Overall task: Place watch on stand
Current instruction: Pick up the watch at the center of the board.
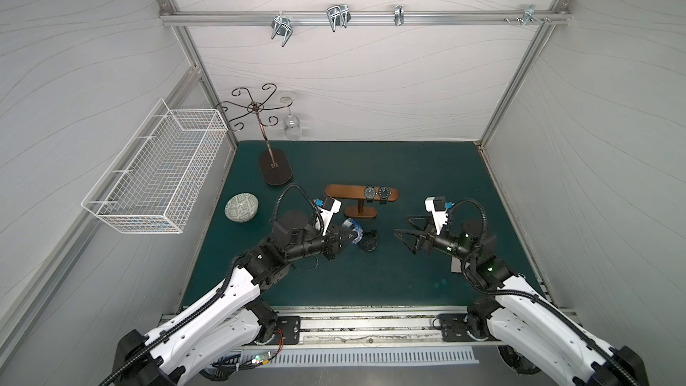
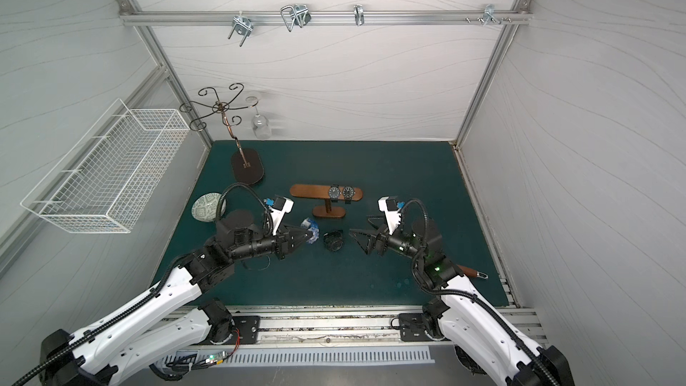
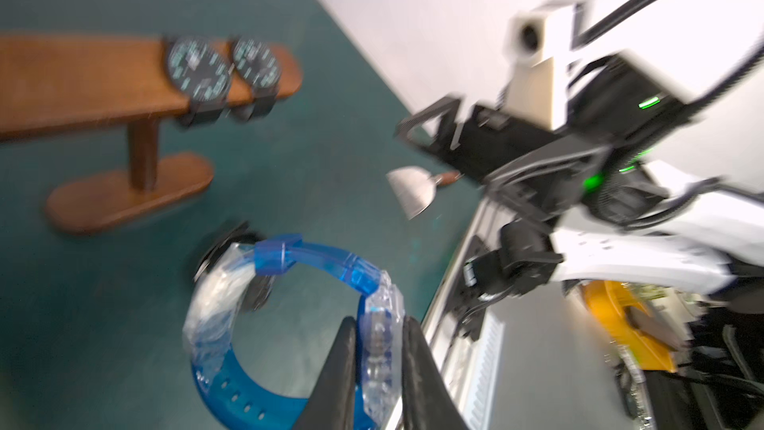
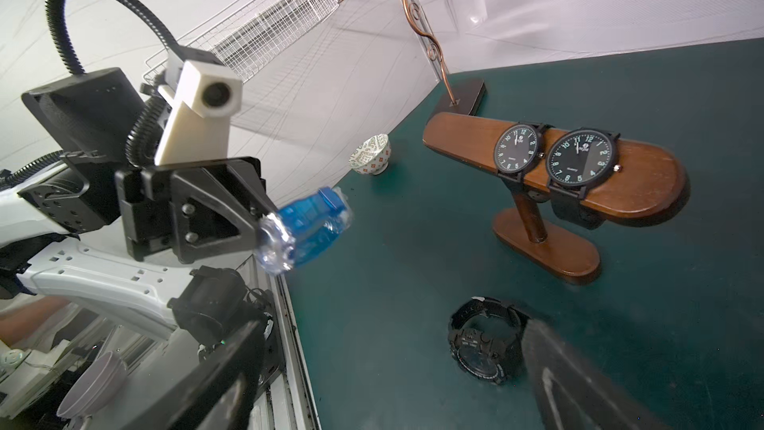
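The left tool clamps the blue watch by its case; the right tool gapes empty. Slide the strap loop squarely over the bare end of the wooden stand beyond the left tool.

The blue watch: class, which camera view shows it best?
Left wrist view: the blue watch is large in its lower middle, whole strap loop visible, though blurred. The right wrist view shows it end-on in the left gripper; in both top views it is a small blue patch.

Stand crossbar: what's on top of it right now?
Two black watches sit side by side toward one end of the crossbar; the rest is bare. Clasps underneath are hidden.
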`<action>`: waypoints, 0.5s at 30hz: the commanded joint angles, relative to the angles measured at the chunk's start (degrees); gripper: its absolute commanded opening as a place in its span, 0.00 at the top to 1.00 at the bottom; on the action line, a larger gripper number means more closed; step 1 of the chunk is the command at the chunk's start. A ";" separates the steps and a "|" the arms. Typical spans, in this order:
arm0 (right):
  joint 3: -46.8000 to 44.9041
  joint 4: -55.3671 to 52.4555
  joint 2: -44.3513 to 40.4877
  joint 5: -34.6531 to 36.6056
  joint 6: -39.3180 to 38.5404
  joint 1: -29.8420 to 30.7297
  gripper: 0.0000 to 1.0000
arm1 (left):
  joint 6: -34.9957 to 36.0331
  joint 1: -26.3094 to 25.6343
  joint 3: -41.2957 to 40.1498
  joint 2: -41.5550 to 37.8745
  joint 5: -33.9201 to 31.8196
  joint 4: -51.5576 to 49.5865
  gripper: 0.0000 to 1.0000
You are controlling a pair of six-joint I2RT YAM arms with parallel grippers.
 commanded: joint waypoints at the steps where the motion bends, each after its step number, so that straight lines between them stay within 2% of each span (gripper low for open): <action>1: -1.55 7.45 -1.14 -1.36 1.71 0.43 0.01 | -7.53 0.84 0.23 -1.08 6.25 11.91 1.00; 6: -1.65 11.34 -0.98 -1.83 2.38 2.82 0.01 | -17.95 1.29 -1.27 1.25 10.59 26.94 1.00; 11: 0.46 11.32 -0.47 1.66 2.49 6.81 0.04 | -23.55 1.29 -1.87 1.63 11.44 34.75 1.00; 12: 1.01 11.08 0.05 2.34 2.45 7.70 0.08 | -24.52 1.28 -2.05 1.79 11.46 36.23 1.00; 14: 2.74 10.28 1.62 3.95 1.77 10.00 0.26 | -26.46 1.26 -2.58 2.40 11.27 38.58 1.00; 15: 3.41 9.68 2.35 5.03 1.05 11.00 0.30 | -27.40 1.20 -2.88 2.66 11.28 39.73 1.00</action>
